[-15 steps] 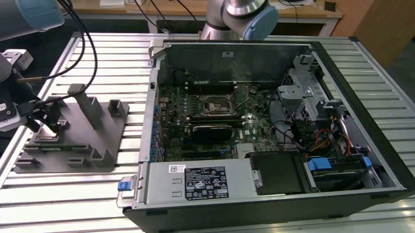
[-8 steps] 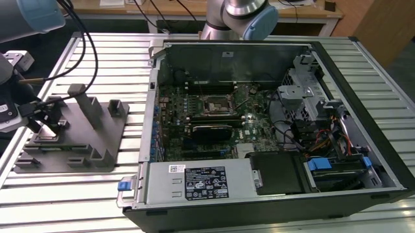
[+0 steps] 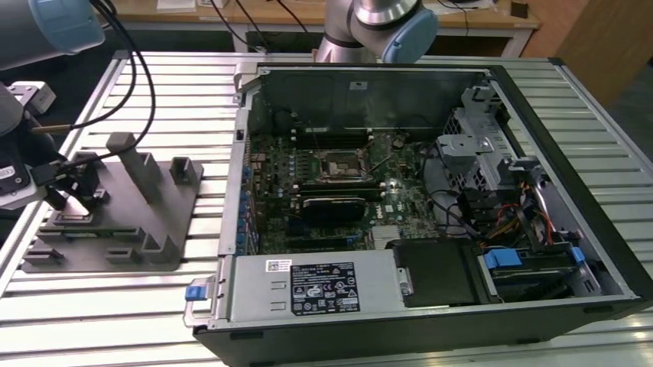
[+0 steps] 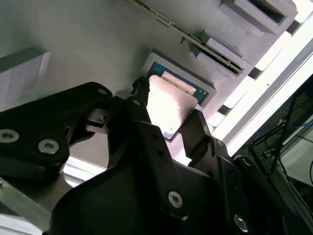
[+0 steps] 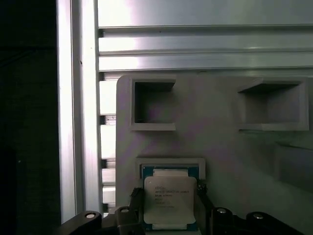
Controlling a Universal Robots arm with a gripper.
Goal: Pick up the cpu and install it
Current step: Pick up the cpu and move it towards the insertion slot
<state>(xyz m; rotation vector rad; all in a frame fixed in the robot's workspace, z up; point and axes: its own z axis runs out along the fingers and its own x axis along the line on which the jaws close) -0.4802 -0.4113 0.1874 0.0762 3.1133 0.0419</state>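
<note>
The cpu [image 5: 169, 196], a small square chip with a pale silver top, sits between my black fingers in a pocket [image 5: 146, 170] of the grey plastic fixture [image 3: 122, 229]. In the second wrist view the cpu [image 4: 166, 105] lies flat in that pocket, with one finger [image 4: 139, 105] on one edge and the other on the opposite edge. My gripper [image 3: 76, 202] [image 4: 170, 116] [image 5: 168, 214] is shut on the chip, at the exterior view's left. The black square socket [image 3: 337, 164] lies on the motherboard inside the open computer case.
The fixture carries upright posts [image 3: 133, 164] and several rectangular recesses [image 5: 154, 105]. The open case [image 3: 612, 252] has tall metal walls, a power supply [image 3: 321, 287] at the front and drive bays with cables [image 3: 500, 206]. A ribbed aluminium table [image 3: 173, 92] lies under everything.
</note>
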